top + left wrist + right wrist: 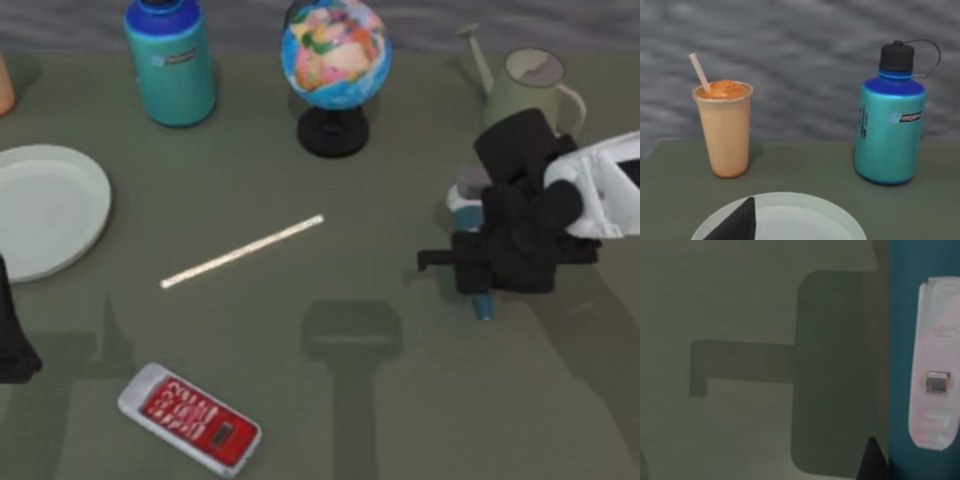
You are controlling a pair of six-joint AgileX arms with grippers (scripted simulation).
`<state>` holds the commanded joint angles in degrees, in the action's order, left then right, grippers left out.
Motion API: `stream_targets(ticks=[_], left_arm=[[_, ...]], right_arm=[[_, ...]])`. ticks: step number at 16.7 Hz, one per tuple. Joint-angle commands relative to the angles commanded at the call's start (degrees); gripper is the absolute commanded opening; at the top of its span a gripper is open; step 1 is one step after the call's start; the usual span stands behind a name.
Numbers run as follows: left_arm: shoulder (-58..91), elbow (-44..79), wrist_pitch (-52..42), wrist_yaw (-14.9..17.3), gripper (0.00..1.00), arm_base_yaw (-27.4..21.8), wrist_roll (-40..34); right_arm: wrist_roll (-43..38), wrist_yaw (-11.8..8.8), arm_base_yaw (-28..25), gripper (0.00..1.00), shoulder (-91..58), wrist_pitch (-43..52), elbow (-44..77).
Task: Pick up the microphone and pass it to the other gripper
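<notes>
The microphone (484, 303) is on the table's right side, mostly covered by my right gripper (487, 255). Its teal handle tip pokes out toward the table's front, and a bit of its pale head (464, 193) shows on the far side. In the right wrist view the teal handle (900, 340) with its white strip (935, 365) fills one edge, close to the camera, with one black fingertip (872, 462) against it and the table close below. The gripper looks shut on the handle. My left gripper (12, 350) is parked at the table's left edge.
A teal bottle (170, 62), a globe (335, 60) and a pale watering can (525, 90) line the back. A white plate (45, 210) lies at the left, with an orange drink (725, 130) behind it. A thin white stick (243, 252) lies mid-table and a red handset (190, 417) near the front.
</notes>
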<state>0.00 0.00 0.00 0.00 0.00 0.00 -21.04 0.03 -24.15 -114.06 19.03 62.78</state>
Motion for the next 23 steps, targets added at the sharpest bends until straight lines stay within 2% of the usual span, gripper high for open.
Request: stream_targets(ticks=[3, 10, 14, 17, 23], left_arm=[[0.0, 0.0, 0.0, 0.0, 1.0, 0.0, 0.0], [0.0, 0.0, 0.0, 0.0, 1.0, 0.0, 0.0], [0.0, 0.0, 0.0, 0.0, 1.0, 0.0, 0.0], [0.0, 0.0, 0.0, 0.0, 1.0, 0.0, 0.0], [0.0, 0.0, 0.0, 0.0, 1.0, 0.0, 0.0]], right_arm=[[3.5, -3.7, 0.0, 0.0, 2.6, -13.1, -3.4], [13.3, -13.9, 0.2, 0.0, 11.2, -51.1, -13.9], [17.9, -18.5, 0.4, 0.0, 16.5, -66.2, -18.6], [19.9, -20.3, 0.6, 0.0, 19.2, -71.3, -20.4], [19.9, -20.2, 0.2, 0.0, 19.3, -71.7, -20.3]])
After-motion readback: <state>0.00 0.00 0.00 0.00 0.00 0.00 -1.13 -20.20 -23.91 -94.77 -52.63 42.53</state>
